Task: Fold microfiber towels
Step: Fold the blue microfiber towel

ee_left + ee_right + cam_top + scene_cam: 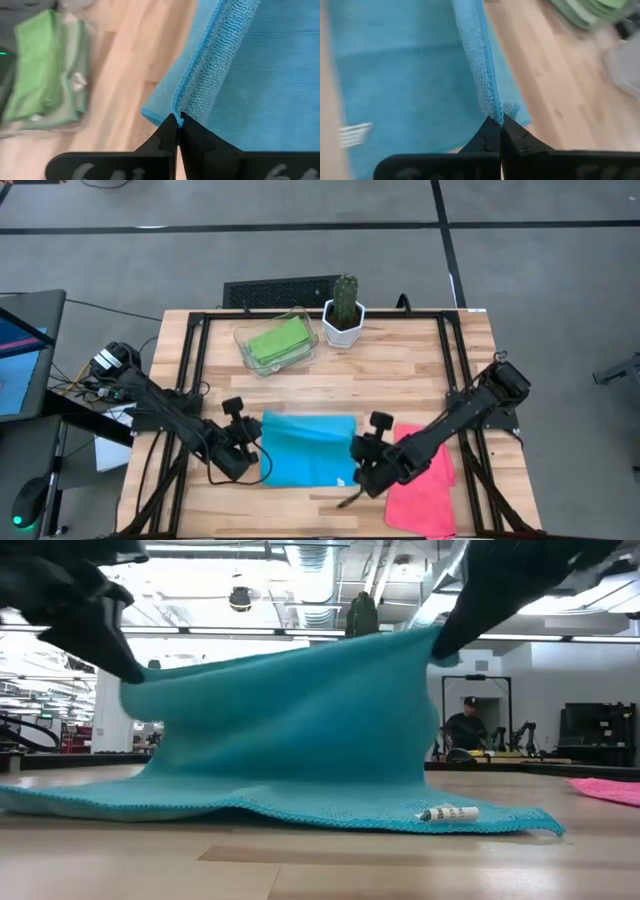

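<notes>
Cyan towel sits at approx 6 o'clock of the worktop, between both arms, w/ its far edge lifted off the wood. Low view shows that edge raised like a tent while the near hem lies flat on the surface; a small white label rests on the near hem.

Left end effector is at the towel's 9 o'clock side, fingers pinched tight on the cloth's corner; left wrist view shows the hemmed edge running straight into the closed tips. Right end effector is at the towel's 3 o'clock side, likewise clamped on a corner; right wrist view shows the folded-over hem ending between the shut fingers.

Pink towel lies flat at approx 4 o'clock of the worktop, just beside the cyan one, partly under the right arm. Green towels are stacked folded in a clear tray at approx 11 o'clock, well apart from the cyan towel. Potted cactus in a white pot stands at 12 o'clock, just beside the tray.

Bkgd in low view: a person seated in the room beyond the worktop. Monitor stands off the worktop at 9 o'clock.
</notes>
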Motion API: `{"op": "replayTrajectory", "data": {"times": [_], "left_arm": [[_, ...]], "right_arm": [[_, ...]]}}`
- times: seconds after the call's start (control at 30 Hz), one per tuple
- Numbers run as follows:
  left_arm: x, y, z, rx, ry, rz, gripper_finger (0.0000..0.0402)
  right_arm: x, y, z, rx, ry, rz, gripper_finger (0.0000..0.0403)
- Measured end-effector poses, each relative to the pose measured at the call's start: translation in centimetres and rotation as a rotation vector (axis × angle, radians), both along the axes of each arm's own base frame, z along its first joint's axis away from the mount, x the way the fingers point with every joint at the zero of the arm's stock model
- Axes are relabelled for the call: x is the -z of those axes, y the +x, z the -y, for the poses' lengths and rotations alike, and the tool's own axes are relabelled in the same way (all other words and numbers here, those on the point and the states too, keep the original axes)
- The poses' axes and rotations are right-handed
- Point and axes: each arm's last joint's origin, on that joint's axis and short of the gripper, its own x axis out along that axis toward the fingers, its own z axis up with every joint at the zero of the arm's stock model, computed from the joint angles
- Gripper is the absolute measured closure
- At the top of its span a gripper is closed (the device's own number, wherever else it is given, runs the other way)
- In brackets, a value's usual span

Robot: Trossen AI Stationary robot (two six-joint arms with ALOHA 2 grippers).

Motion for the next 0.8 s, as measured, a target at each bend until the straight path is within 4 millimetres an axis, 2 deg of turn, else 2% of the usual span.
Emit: {"op": "replayTrajectory", "data": {"times": [0.23, 0.47, 0.6, 0.8], "left_arm": [[-0.1, -0.5, 1.7, 0.031, -0.104, 0.054, 0.0401], [-0.1, -0.4, 3.4, 0.098, -0.209, 0.089, 0.0401], [0.8, -0.2, 4.2, 0.103, -0.232, 0.079, 0.0401], [2.8, 0.4, 5.2, 0.117, -0.251, 0.006, 0.0401]], "right_arm": [[1.1, 0.0, -2.1, -0.033, 0.079, 0.032, 0.0392], [3.9, 0.2, -3.7, -0.064, 0.096, -0.027, 0.0392], [4.7, 0.2, -3.9, -0.057, 0.093, -0.045, 0.0392], [4.8, 0.1, -4.0, -0.063, 0.109, -0.055, 0.0390]]}}
